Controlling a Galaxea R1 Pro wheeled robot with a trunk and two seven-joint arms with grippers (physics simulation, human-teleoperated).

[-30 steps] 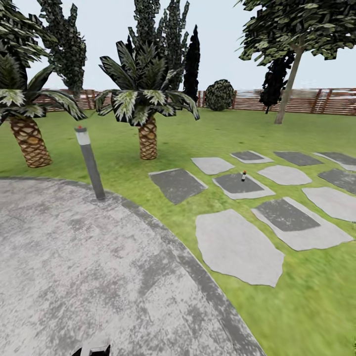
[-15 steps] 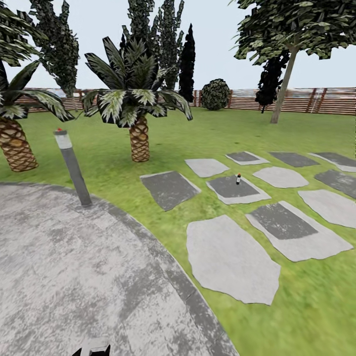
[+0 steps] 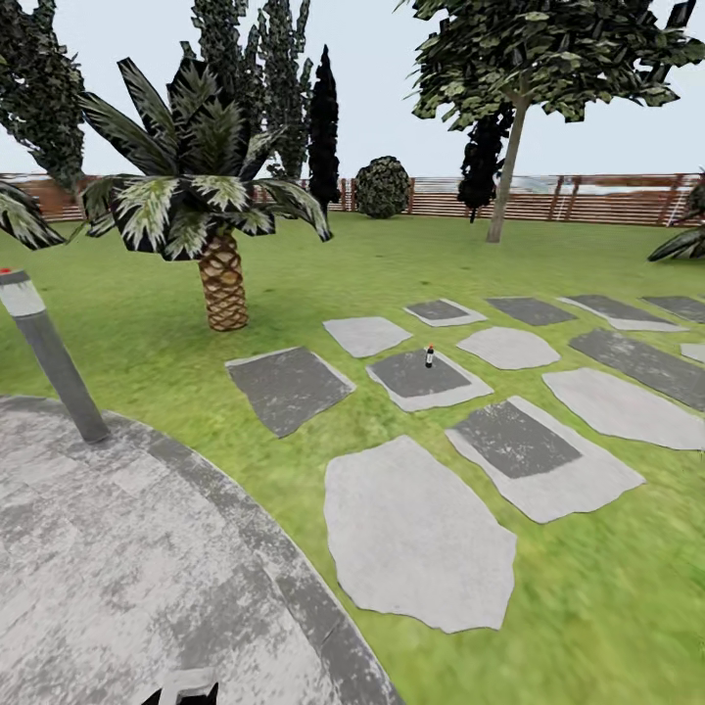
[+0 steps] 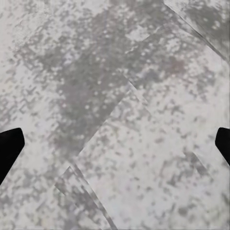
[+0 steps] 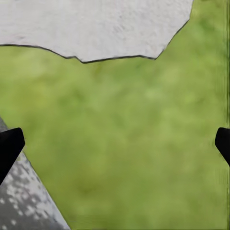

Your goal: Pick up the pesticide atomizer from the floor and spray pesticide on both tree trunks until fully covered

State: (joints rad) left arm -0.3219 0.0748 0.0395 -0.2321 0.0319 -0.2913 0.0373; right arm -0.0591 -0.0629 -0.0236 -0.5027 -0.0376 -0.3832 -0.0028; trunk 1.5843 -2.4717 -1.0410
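Closest to me, both arms hang low with their pincers pointing at the ground. My left gripper point(image 4: 115, 143) has its dark fingertips point(image 4: 8, 148) spread to the very edges of its wrist view, wide open and holding nothing, above mottled grey paving point(image 4: 120, 105). My right gripper point(image 5: 115, 143) is just as wide open and empty, hanging over grass point(image 5: 129, 139), with the paving edge at one corner and a pale stepping stone point(image 5: 91, 24) further along.

From the head camera, I see the curved grey paved area point(image 3: 108, 558) underfoot, with a slanted grey bollard light point(image 3: 49, 362) at its rim. Beyond it, flat stepping stones are scattered across the lawn point(image 3: 607, 607). The pesticide atomizer point(image 3: 429, 356) stands upright on a dark slab point(image 3: 423, 376) in the middle distance, well apart from both pincers. To its left a short scaly palm point(image 3: 221, 284) grows. Far back, a straight-trunked tree point(image 3: 507, 171) leans slightly before the wooden fence point(image 3: 607, 199), beside a round bush point(image 3: 382, 187) and dark conifers.
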